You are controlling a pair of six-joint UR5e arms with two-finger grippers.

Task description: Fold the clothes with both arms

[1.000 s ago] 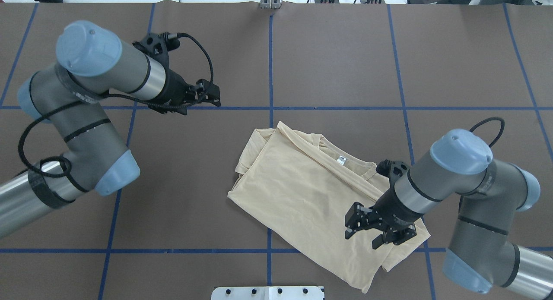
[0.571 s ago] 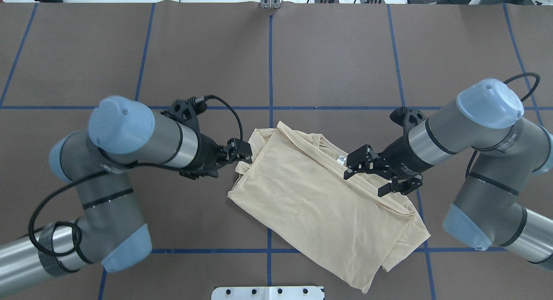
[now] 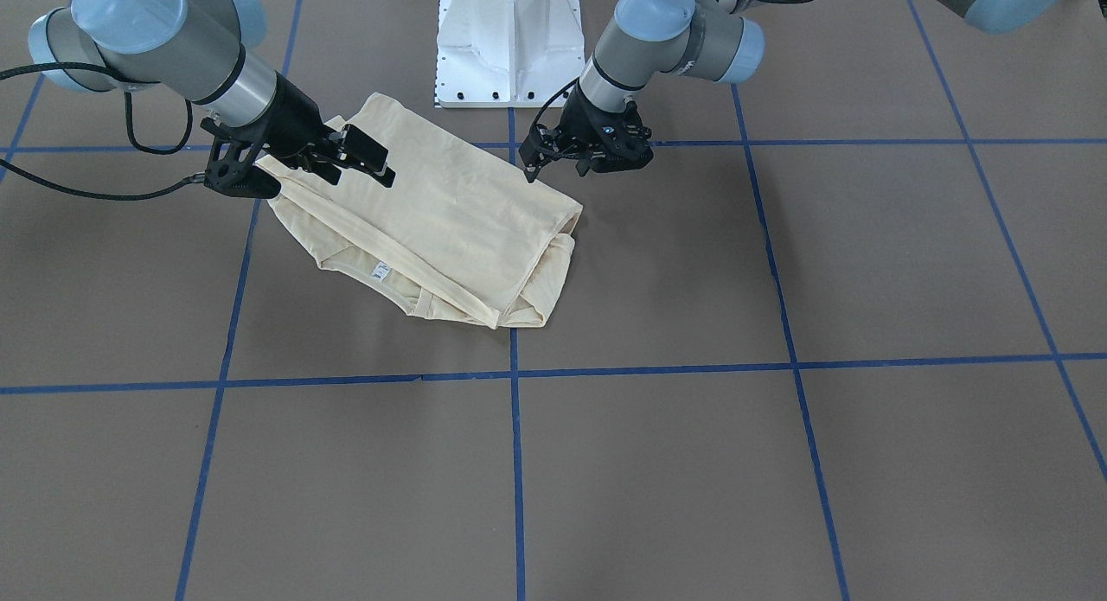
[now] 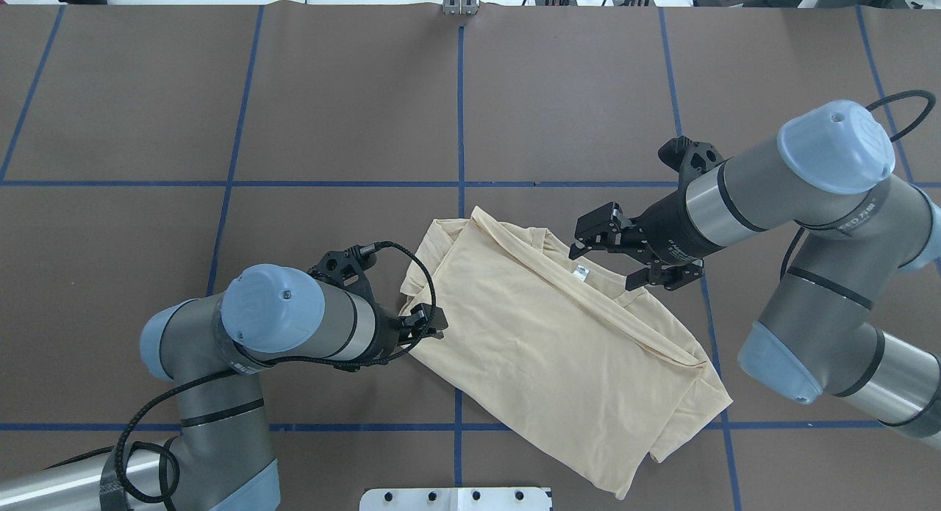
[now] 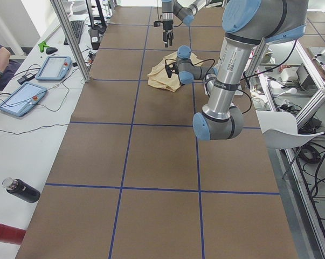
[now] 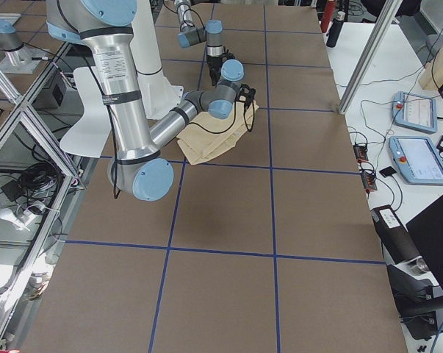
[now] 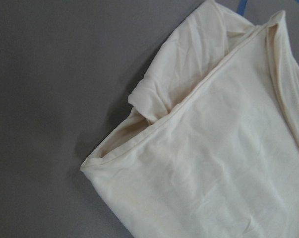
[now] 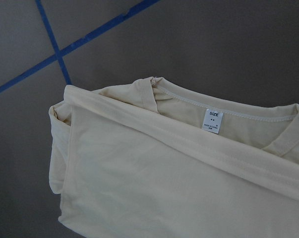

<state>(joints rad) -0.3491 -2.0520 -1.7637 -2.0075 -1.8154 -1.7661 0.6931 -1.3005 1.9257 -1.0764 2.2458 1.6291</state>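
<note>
Your shirt [image 4: 559, 356] lies folded flat on the table [image 4: 331, 92], across blue tape lines [image 4: 457, 129], with the white base [image 3: 508, 39] near its edge on the robot's side. The right gripper [image 4: 616, 259] hangs spread wide above the shirt's collar, near the label [image 4: 581, 274]. The left gripper [image 4: 435, 326] sits at the shirt's opposite folded corner; it stands wide open.

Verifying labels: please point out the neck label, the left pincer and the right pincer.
neck label [image 4: 581, 273], overhead view, centre of the white tag.
left pincer [image 4: 435, 329], overhead view, midway between its fingertips.
right pincer [image 4: 604, 265], overhead view, midway between its spread fingertips.
</note>
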